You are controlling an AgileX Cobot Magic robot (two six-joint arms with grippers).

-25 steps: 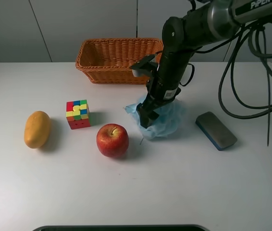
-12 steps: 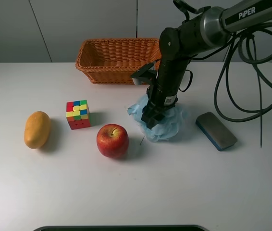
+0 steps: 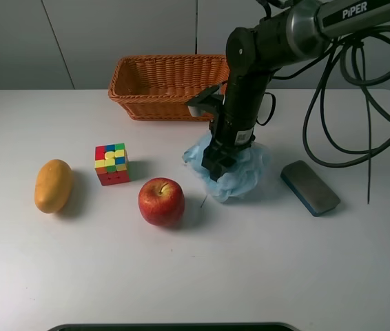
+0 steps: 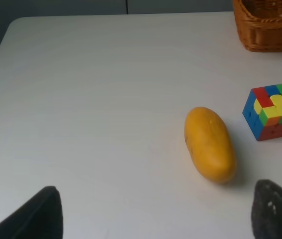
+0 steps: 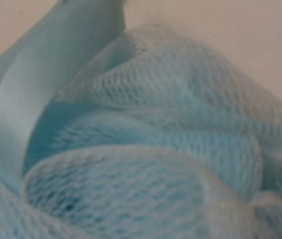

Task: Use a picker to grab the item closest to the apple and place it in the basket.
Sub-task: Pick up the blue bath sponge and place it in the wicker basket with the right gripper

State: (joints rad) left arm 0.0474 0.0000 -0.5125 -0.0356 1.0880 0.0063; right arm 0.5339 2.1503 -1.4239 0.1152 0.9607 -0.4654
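A red apple lies on the white table. A light blue mesh bath sponge lies just right of it, the item closest to it. My right gripper points down into the sponge's left side and looks shut on it. The sponge's mesh fills the right wrist view and hides the fingers. The wicker basket stands behind, at the back of the table. My left gripper is open and empty, its fingertips far apart, off to the left of the mango.
A colourful puzzle cube and a yellow mango lie left of the apple; both also show in the left wrist view, cube and mango. A grey-blue eraser block lies right of the sponge. Cables hang at the right.
My right gripper has pushed deeper into the sponge and the sponge has bunched up tighter around it. The arm is at about the same height. Other objects have not moved.
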